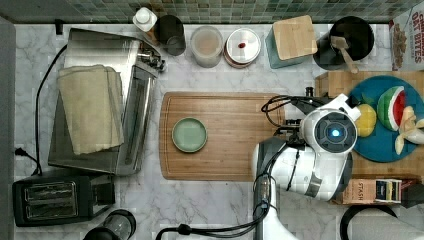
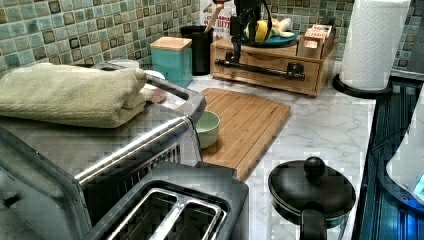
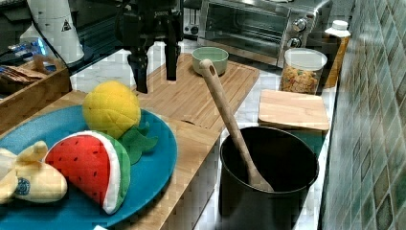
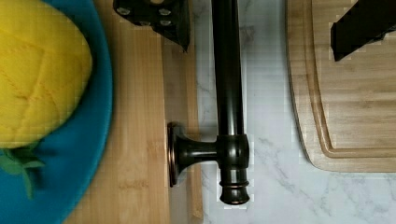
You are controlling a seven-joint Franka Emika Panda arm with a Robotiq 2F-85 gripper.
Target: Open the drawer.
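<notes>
- Top view: the arm's wrist (image 1: 334, 133) hangs between the cutting board (image 1: 220, 135) and the blue plate (image 1: 382, 145) at the top view's right.
- Left view: the drawer (image 2: 267, 67) sits far back, front flush, so seemingly unopened; the gripper (image 2: 234, 50) is at the handle's (image 2: 260, 69) left end.
- Right view: fingers (image 3: 141, 76) spread wide, holding nothing.
- Wrist view: the handle lies between them, ungrasped; closing and pulling remain. The board, just beside, may limit travel.

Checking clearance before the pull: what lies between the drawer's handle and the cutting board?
Bare marble counter separates handle and cutting board in the wrist view.
</notes>
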